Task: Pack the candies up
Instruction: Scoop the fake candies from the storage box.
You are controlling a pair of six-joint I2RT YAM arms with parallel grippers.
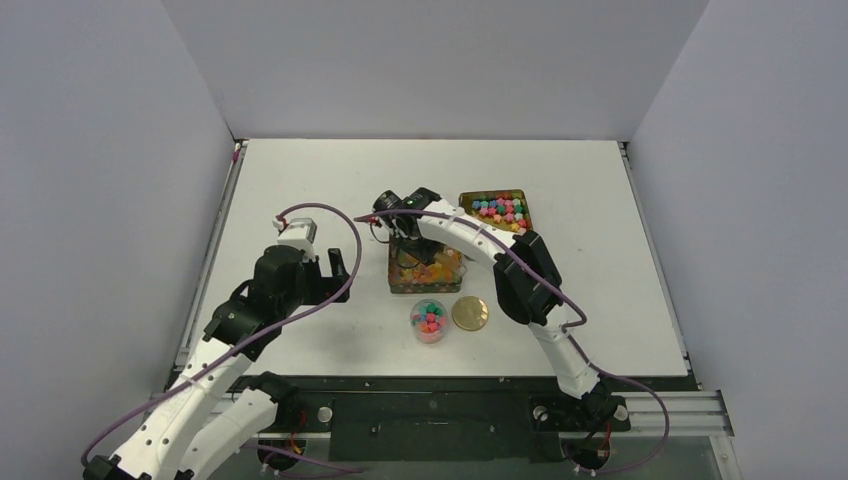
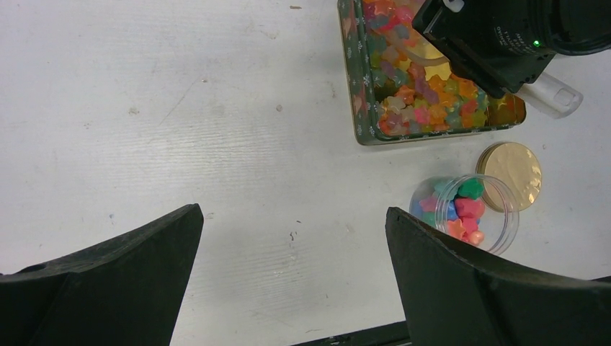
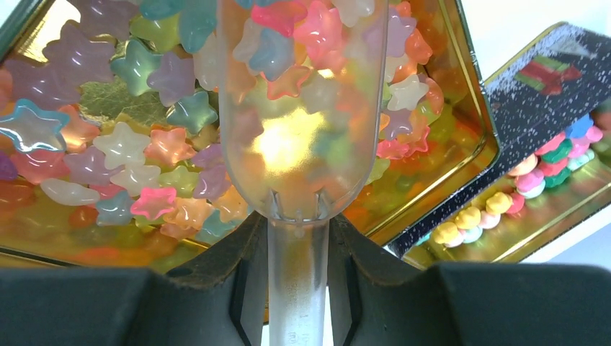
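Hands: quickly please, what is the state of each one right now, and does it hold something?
Left hand: open, holding nothing.
Right hand: closed on the handle of a clear scoop.

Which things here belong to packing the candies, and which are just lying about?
In the job: star candies, scoop in the right gripper, near tin, jar holding opaque candies.
Idle for now: gold lid beside the jar, far tin, open left gripper.

Diffuse overhead light left the white surface [image 1: 300,200] bright, shadows on it faint. In the right wrist view glare bloomed on the clear scoop [image 3: 288,144] at centre; candies [image 3: 108,151] at nine o'clock were sharp, jaws at six o'clock blurred.
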